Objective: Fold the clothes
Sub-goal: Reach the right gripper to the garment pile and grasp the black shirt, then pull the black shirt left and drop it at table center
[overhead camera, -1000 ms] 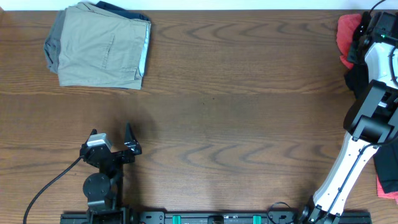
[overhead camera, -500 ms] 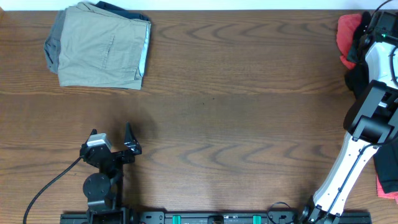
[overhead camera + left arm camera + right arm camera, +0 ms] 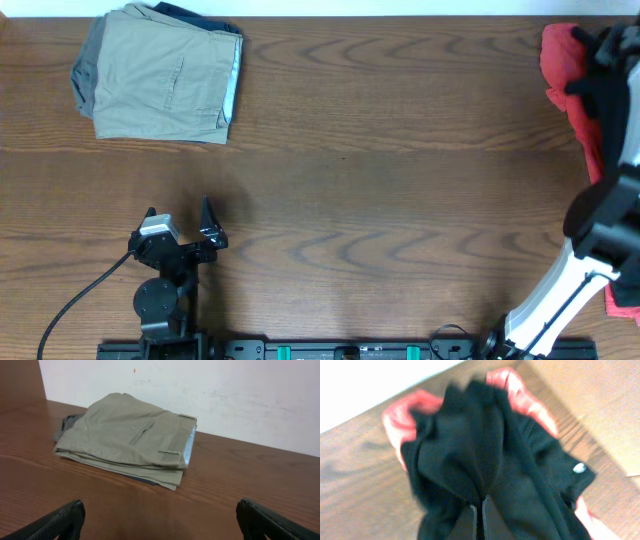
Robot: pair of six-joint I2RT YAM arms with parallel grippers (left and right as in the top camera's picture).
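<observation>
The soft black trouser-like garment (image 3: pixel 485 455) is pinched, bunched, between the pressed-together jaws of the right gripper (image 3: pixel 480 519). No fold appears made yet, and the left gripper (image 3: pixel 162 521) is held with jaws spread and empty.

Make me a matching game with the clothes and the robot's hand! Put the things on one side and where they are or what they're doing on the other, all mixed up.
Things:
1. tan folded pants
2. black clothes
3. red top
4. left hand

Places and states:
A. pinched in the shut right hand
B. open wide, holding nothing
C. lying at the far left of the table
D. peeking out behind the black fabric

Pairs: 1-C, 2-A, 3-D, 4-B
</observation>
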